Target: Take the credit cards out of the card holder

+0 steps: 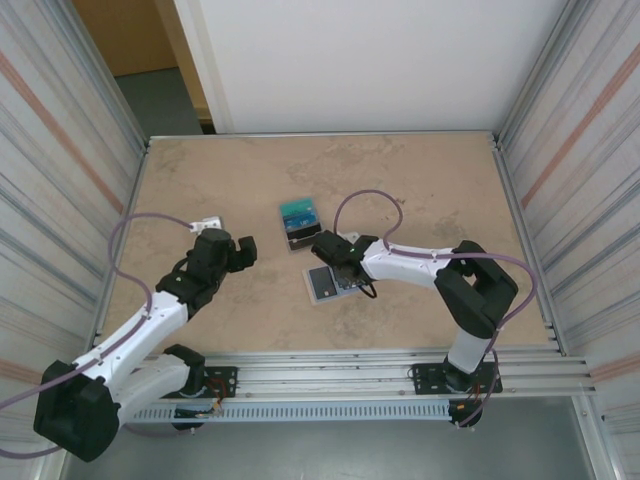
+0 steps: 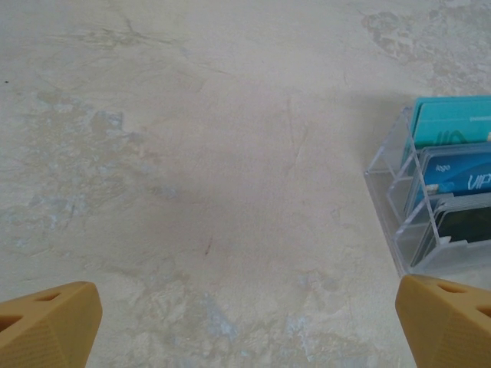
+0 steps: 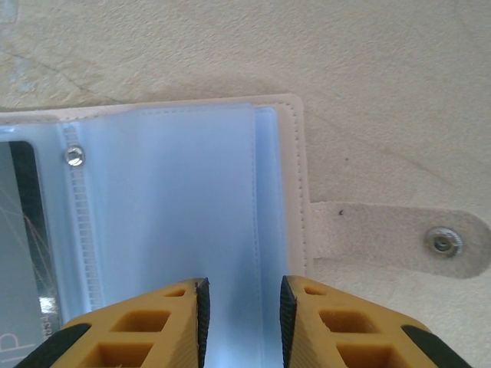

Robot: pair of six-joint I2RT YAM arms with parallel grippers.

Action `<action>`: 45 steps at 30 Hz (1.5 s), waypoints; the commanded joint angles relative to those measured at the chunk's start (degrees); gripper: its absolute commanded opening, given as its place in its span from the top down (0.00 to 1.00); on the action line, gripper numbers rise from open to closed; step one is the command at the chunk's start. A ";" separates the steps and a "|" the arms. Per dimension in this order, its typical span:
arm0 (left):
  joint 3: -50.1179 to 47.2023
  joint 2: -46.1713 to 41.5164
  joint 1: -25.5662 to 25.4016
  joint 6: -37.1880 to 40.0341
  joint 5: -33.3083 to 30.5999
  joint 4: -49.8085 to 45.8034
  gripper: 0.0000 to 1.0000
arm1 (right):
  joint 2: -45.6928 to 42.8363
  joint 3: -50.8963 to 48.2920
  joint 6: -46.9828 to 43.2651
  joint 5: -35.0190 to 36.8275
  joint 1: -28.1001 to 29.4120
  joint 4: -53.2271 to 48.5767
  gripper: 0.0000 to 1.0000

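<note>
My right end effector (image 3: 243, 285) hung low over the open card holder (image 3: 176, 207). Its two yellow fingers (image 3: 138, 326) stood close together with a thin gap between them, and pale blue plastic showed in that gap. I could not tell whether they pinched the plastic or just sat over it.

The card holder lay flat and open on the worktop (image 1: 430, 190), blue side up, near the middle and in front of the right arm. A tan rim ran round the blue part. Its small tan tab (image 3: 383, 238) stuck out to one side and lay flat on the worktop, with a shiny snap (image 3: 443, 242) near its end. A grey card (image 3: 15, 230) sat in a see-through pocket at the left edge of the right wrist view.

My left end effector (image 2: 245, 326) was wide apart and held nothing. Its fingertips (image 2: 46, 322) sat at the two bottom corners of the left wrist view, with bare worktop between them. It hung left of the middle, well apart from the card holder.

The credit cards (image 2: 453, 146) stood in a clear stand (image 2: 386, 184) near the card holder, on its far side and not touching it. A teal one was farthest from the arms, a blue one was in the middle and a dark one was nearest, each in its own slot.
</note>
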 commanded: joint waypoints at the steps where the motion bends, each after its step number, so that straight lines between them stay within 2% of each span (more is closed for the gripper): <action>1: 1.94 0.68 -1.24 0.98 -1.48 0.14 0.01 | -5.34 -0.04 0.24 1.82 -0.96 -2.24 0.68; 4: 1.96 1.60 -2.86 0.63 -2.16 0.85 0.01 | -8.03 0.42 -0.70 0.40 -0.99 -2.19 0.70; 7: 2.04 2.86 -4.68 0.02 -3.45 1.43 0.01 | -9.00 0.19 -2.01 -5.61 -0.93 0.08 0.85; 10: 2.05 4.21 -6.63 -1.25 -4.24 1.93 0.01 | -8.10 0.32 -2.35 -13.24 -1.06 3.30 0.92; 16: 2.20 7.09 -10.70 -3.11 -5.64 2.32 0.01 | -3.49 1.11 -1.73 -20.14 -1.46 5.82 0.92; 26: 3.17 13.96 -15.84 -3.85 -3.86 5.54 0.01 | 0.56 -1.32 -0.50 -24.38 -6.30 7.30 0.91; 31: 4.67 18.23 -19.08 -3.93 -4.94 5.93 0.01 | 1.95 -1.90 0.01 -24.82 -7.13 7.68 0.91; 38: 5.73 22.20 -20.31 -4.91 -3.23 6.61 0.01 | 2.67 -1.77 1.35 -21.65 -7.25 5.04 0.91; 45: 7.14 26.16 -22.48 -5.93 -3.29 5.65 0.01 | 1.64 -1.48 1.42 -24.77 -7.63 6.26 0.90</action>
